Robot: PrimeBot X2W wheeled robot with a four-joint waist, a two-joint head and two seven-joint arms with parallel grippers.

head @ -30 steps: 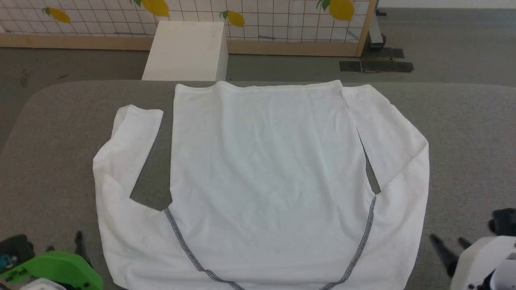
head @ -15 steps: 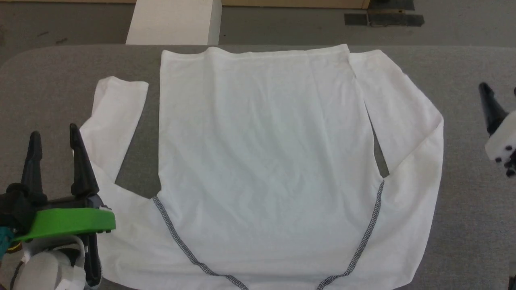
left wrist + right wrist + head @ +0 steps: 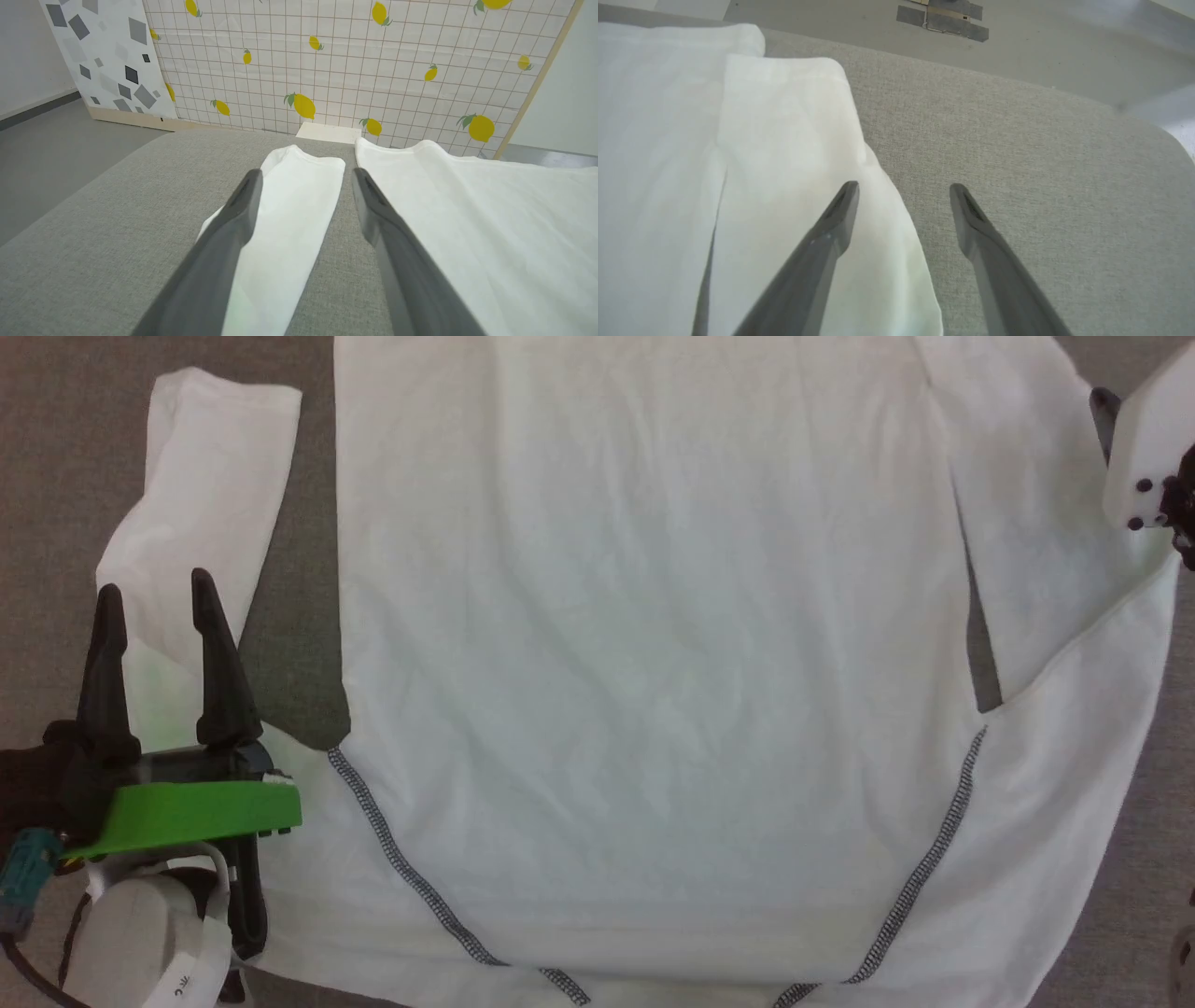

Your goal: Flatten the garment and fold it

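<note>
Grey woven desk [image 3: 93, 224] spreads under and ahead of the left tool [image 3: 307, 173]. Straight ahead, past the far edge, there's a pale box [image 3: 329, 132] top, and behind it a wood-framed screen [image 3: 420, 37] of white grid dotted with yellow lemons. Left of that stands a panel [image 3: 103, 56] speckled with grey shards. Further left, grey floor [image 3: 46, 135] meets a pale wall [image 3: 23, 46] with dark skirting. Over by the right tool [image 3: 904, 185], the desk rounds off at a corner, and beyond it dark tape [image 3: 943, 21] strips lie on the floor. Light is soft and even.

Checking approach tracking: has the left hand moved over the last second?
Yes. Judged against the shirt, the left hand moved up the view, from beside the shoulder to over the sleeve.
</note>
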